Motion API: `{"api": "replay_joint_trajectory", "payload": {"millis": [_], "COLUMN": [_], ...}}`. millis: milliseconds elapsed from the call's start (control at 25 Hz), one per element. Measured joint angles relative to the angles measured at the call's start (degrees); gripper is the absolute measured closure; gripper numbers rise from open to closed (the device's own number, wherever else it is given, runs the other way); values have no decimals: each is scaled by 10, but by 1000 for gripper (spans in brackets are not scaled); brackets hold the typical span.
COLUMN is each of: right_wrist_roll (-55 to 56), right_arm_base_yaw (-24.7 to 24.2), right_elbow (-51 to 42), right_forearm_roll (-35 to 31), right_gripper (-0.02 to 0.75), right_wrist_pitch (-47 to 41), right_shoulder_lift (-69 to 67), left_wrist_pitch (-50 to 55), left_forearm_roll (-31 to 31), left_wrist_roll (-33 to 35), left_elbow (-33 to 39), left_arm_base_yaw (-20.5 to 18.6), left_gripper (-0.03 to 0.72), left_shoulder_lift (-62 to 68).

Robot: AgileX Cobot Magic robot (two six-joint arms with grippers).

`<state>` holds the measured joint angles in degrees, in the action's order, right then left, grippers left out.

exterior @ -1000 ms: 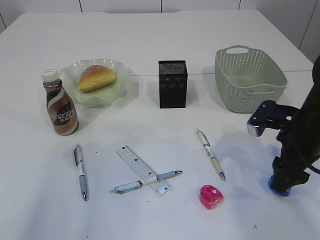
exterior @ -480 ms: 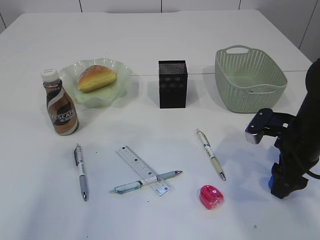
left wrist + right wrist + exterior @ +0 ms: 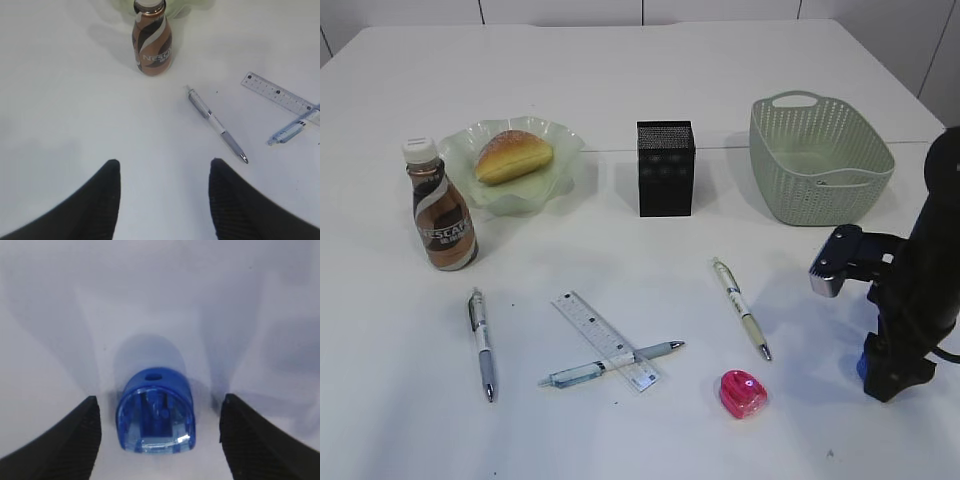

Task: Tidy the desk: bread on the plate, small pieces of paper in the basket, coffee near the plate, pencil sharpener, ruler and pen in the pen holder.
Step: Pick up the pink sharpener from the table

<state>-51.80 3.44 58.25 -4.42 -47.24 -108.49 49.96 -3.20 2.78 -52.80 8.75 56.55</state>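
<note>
Exterior view: bread (image 3: pixel 513 155) sits on plate (image 3: pixel 511 185), coffee (image 3: pixel 440 207) beside it, done. You still have pens, ruler (image 3: pixel 605 339), sharpeners. Right pincer (image 3: pixel 156 430) released around blue sharpener (image 3: pixel 155 412) near counter's right edge; left pincer (image 3: pixel 164 200) released, empty.

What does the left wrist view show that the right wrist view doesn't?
Left wrist only: the coffee bottle, a grey pen, one end of the ruler, the tip of a second pen and the open left gripper. Right wrist only: a blue pencil sharpener lying between the fingers of the open right gripper. Both show the white table.
</note>
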Motion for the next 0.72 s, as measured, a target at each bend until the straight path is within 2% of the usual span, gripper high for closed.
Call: {"api": "replay_joint_trajectory", "payload": {"millis": [560,720], "right_wrist_roll": [-1,-1], "right_arm_base_yaw": [0,0], "right_elbow": [1,1], "right_forearm_roll": [3,6], "right_gripper": [168,246], "right_wrist_pitch": [3,8], "right_shoulder_lift": [-8,-9], "left_wrist_pitch": [2,2], "left_forearm_roll": [0,0], "left_wrist_roll": [0,0], "left_elbow": [0,0], "left_arm_base_yaw": [0,0], "left_gripper": [303,313], "left_shoulder_lift": [0,0]}}
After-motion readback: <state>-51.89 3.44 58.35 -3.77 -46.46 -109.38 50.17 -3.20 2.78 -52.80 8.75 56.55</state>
